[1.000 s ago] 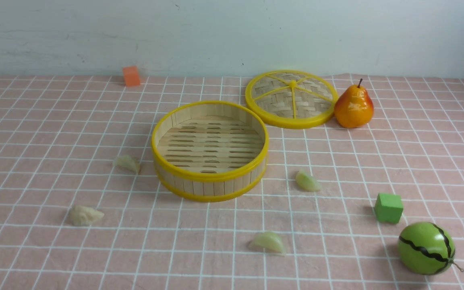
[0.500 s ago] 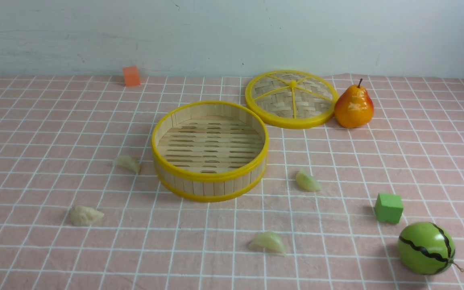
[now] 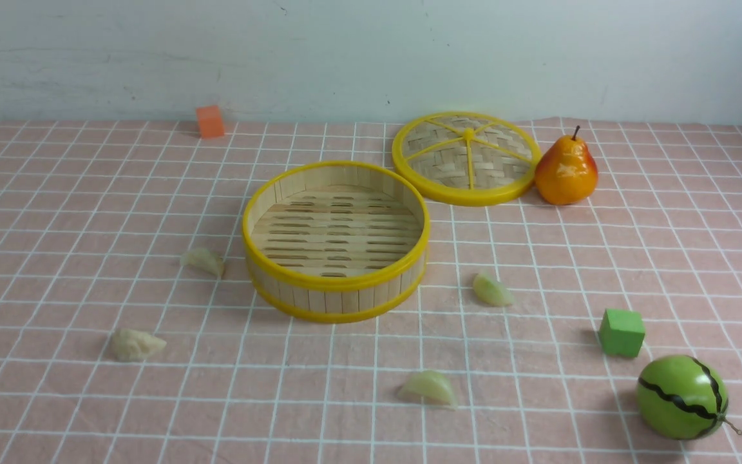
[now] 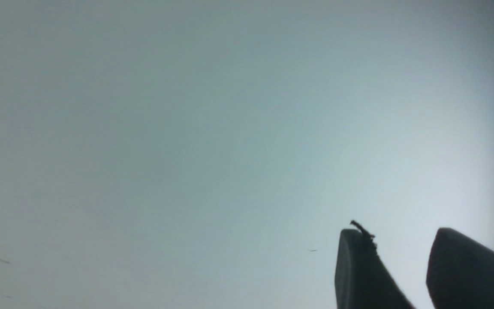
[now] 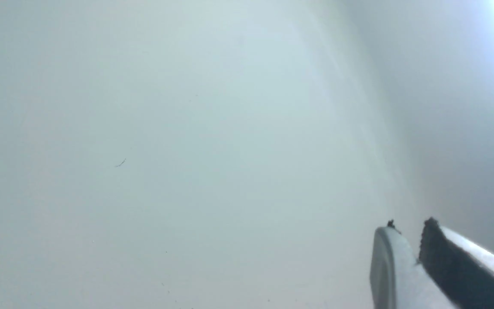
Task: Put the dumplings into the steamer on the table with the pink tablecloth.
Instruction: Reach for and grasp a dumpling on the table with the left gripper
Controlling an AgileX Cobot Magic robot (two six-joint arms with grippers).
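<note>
only the front view shows the steamer (image 3: 336, 300) midway between side edges, dumplings (image 3: 429, 388) scattered around it on the pink tablecloth (image 3: 55, 206), wrist views show left gripper (image 4: 397, 240) slightly parted, right gripper (image 5: 410, 231) nearly closed

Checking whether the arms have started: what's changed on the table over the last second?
A dark tip at the front view's lower-left corner half a second ago has gone. The four dumplings, steamer and lid have not moved; nothing was grasped.
</note>
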